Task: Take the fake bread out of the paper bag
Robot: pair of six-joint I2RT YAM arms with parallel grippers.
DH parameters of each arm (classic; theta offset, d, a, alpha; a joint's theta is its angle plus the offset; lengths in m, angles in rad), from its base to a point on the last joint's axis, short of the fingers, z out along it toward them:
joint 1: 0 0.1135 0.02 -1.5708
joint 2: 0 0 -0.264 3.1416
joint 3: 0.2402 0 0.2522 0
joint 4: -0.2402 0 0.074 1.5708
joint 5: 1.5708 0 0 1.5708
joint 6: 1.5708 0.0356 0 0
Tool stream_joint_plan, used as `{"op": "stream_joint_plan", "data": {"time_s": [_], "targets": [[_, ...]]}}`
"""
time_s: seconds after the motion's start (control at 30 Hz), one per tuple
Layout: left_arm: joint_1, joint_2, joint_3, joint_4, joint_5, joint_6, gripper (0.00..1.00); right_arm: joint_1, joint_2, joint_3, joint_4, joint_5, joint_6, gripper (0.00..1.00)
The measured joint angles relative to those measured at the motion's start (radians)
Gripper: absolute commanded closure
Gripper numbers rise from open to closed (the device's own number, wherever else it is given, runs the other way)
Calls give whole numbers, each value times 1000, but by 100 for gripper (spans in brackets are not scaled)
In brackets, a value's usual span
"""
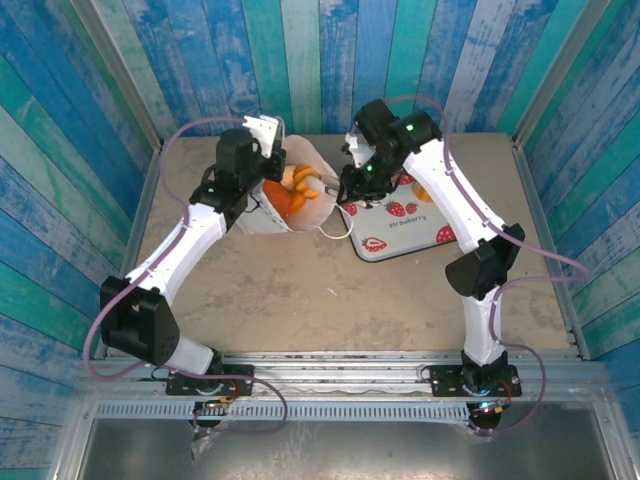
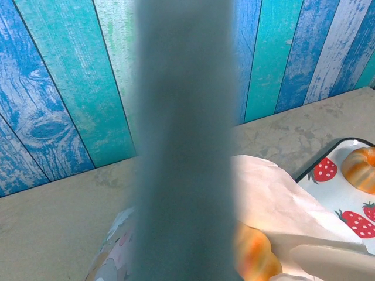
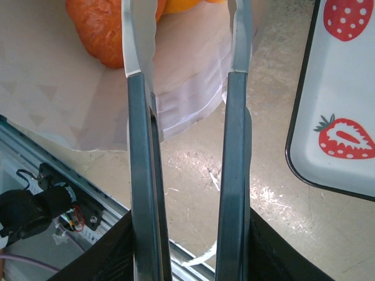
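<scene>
teal plank walls (image 1: 100,120), beige tabletop (image 1: 300,290). left gripper (image 1: 268,172) pinching paper bag (image 1: 312,212) rim, likely holding mouth open; right gripper (image 1: 325,186) reaching toward fake bread (image 1: 285,195), jaws parted, grip unclear.

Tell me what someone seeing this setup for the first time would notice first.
The glossy orange fake bread glows from the mouth of the white paper bag toward the back of the table, with the left gripper shut on its rim and the right gripper, fingers parted, reaching into the opening. Right of the bag lies a white strawberry-printed tray carrying one golden pastry, all framed by vivid blue and teal plank walls.
</scene>
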Motion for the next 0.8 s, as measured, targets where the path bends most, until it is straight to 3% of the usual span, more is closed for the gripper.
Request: {"op": "stream_joint_plan", "data": {"time_s": [0.8], "targets": [[-6, 0, 0, -3, 10, 4, 99, -6, 66, 35, -5, 5, -4, 52]]}}
